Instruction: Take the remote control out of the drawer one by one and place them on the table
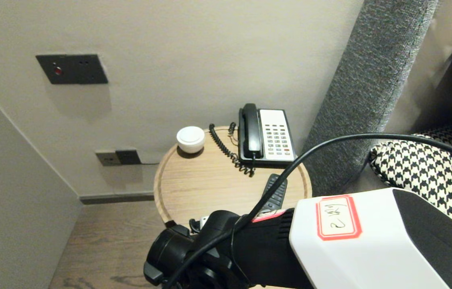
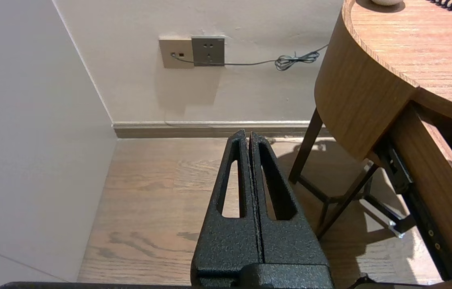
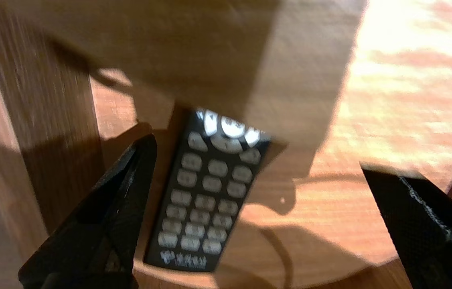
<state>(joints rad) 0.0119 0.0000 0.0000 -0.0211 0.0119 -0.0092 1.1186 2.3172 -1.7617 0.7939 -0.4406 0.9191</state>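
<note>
The right gripper (image 3: 256, 152) is hovering over the pulled-out drawer of the round light-wood side table (image 1: 201, 180), its jaws spread wide and grasping nothing. The slim black remote control with grey buttons (image 1: 276, 192) is lying flat between the fingers, inside the drawer. One finger (image 3: 129, 188) is sitting just beside the remote's long side and the other is standing well apart from it.

Toward the far right edge, a black-and-white desk telephone (image 1: 266, 136) is resting with its coiled cord trailing across the top. A small white round lidded pot (image 1: 190, 139) is sitting at the far left edge, its contents hidden.

The left gripper (image 2: 248, 136) is hanging parked beside the table, jaws clenched together on nothing. Under the tabletop the wooden drawer (image 2: 442, 188) is standing pulled out.
</note>
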